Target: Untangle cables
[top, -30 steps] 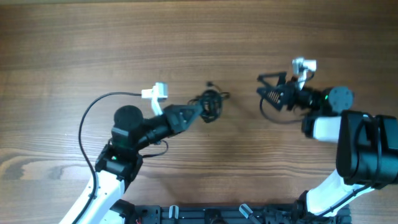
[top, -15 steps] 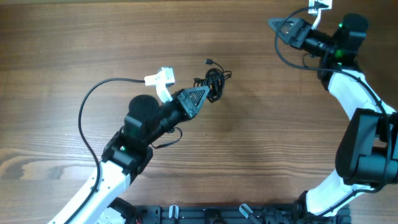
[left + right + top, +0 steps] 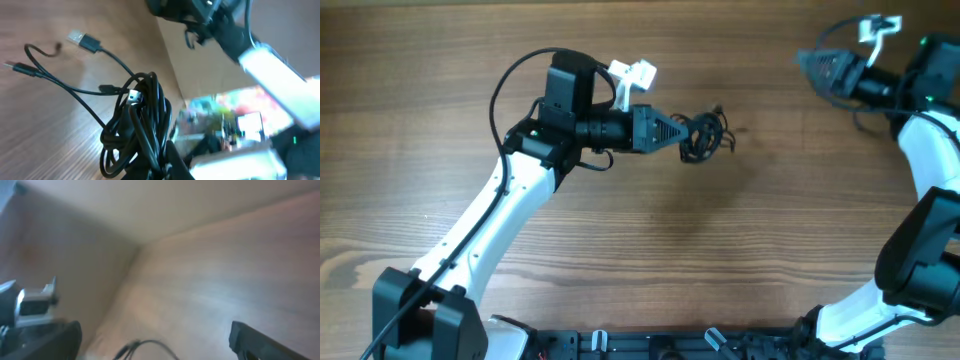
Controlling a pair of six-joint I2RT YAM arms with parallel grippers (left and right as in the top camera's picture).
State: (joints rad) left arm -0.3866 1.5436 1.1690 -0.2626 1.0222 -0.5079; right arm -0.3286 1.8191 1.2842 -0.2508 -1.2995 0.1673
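cables [image 3: 702, 135] sit in one knotted bunch near the middle of the table [image 3: 620, 260], pinched in the left gripper [image 3: 682, 133], with two plug ends [image 3: 82, 40] loose. right gripper [image 3: 812, 64] is well apart, jaws wide, empty. i'd say nearly all the untangling remains.

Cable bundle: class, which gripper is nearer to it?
Left. The left gripper grips the cables at their edge; the right gripper hangs far off to their right.

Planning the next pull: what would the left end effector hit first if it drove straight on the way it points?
The cables: the bundle sits right at the tips of the left end effector, apparently gripped, so it would likely just be carried along.
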